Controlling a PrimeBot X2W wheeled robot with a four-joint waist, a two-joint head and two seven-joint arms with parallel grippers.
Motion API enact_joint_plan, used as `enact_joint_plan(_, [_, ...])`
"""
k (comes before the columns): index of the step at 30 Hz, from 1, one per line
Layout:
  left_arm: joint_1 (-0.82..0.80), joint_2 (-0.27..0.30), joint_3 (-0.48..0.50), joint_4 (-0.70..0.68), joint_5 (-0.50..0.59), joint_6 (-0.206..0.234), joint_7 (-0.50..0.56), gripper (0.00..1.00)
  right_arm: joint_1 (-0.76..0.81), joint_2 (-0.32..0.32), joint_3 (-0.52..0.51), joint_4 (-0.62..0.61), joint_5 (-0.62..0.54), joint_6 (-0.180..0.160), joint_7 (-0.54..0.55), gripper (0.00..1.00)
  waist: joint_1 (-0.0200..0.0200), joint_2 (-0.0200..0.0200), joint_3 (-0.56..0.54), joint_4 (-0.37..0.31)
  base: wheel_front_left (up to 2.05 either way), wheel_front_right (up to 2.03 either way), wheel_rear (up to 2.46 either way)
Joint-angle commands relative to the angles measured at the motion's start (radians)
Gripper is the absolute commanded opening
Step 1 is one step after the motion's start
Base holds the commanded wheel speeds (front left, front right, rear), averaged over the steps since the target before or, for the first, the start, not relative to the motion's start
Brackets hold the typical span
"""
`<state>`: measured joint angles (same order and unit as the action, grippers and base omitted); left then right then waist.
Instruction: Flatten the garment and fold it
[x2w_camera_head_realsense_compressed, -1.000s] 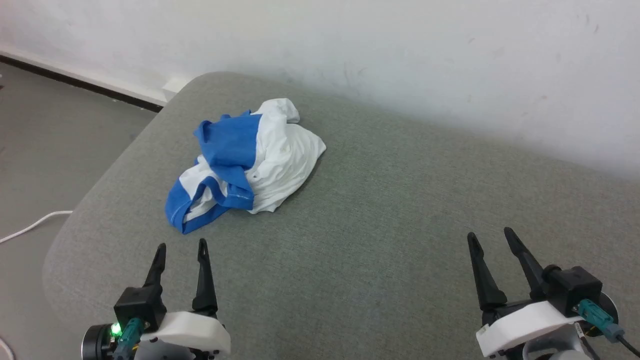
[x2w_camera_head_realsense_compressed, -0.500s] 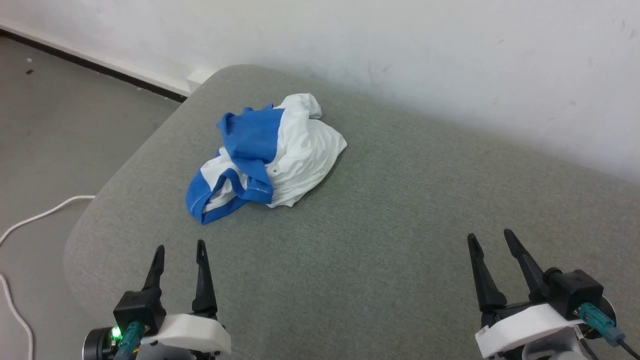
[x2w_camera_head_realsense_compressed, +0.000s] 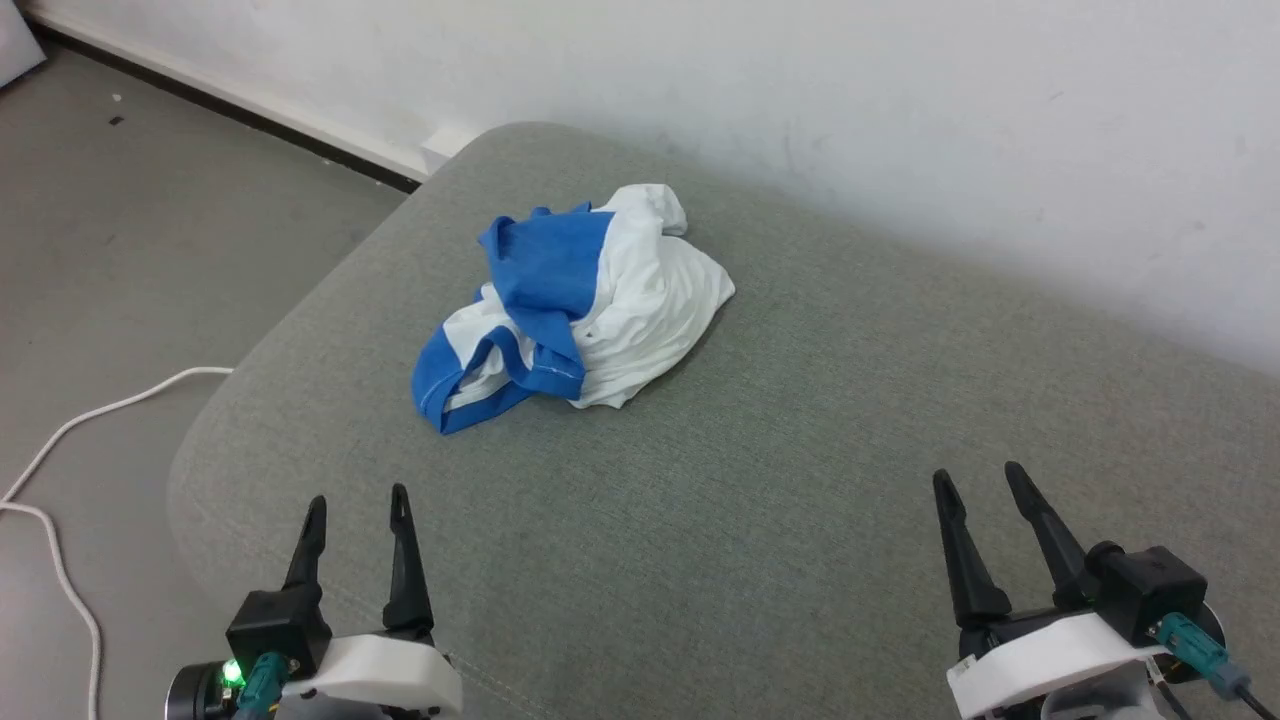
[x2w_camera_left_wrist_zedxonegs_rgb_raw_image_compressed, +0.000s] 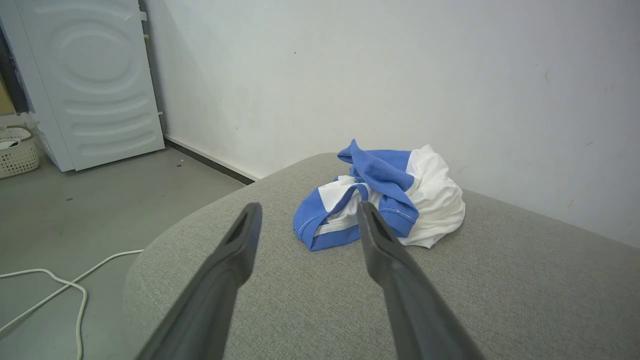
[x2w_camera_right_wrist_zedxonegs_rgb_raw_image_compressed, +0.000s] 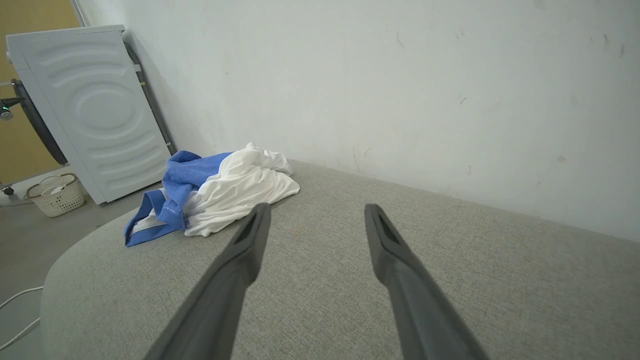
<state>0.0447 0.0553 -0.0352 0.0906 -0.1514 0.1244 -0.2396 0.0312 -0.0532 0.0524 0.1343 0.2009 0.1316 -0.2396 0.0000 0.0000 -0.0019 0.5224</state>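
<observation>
On the cushion (x2w_camera_head_realsense_compressed: 800, 480), the garment (x2w_camera_head_realsense_compressed: 610, 300) lies beyond spread left fingers (x2w_camera_head_realsense_compressed: 404, 560), well apart from spread right fingers (x2w_camera_head_realsense_compressed: 960, 550).

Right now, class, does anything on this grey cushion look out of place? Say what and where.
The shirt lies crumpled in a heap near the cushion's far left corner, blue parts bunched over white. A white cable trails loose on the floor.

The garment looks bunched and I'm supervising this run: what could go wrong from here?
1. The garment is crumpled, blue and white layers overlapping, so the left gripper may pinch several layers and drag the heap rather than spread it.
2. It lies near the rounded left edge of the cushion; a pull that way could slide it onto the floor.
</observation>
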Motion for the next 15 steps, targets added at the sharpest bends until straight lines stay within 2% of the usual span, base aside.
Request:
enact_joint_plan(1, [0.017,-0.005,-0.003,0.007,-0.004,0.009,-0.011,1.00,0.012,0.003,0.002,0.004,0.011,-0.001,-0.011,1.00,0.0000,0.0000,0.001,0.010,0.00,0.00,0.00])
enact_joint_plan(15, [0.010,-0.005,-0.004,0.011,-0.012,0.018,-0.022,1.00,0.012,0.003,-0.004,0.010,0.014,-0.001,-0.022,1.00,0.0000,0.0000,0.014,0.022,0.00,0.00,0.00])
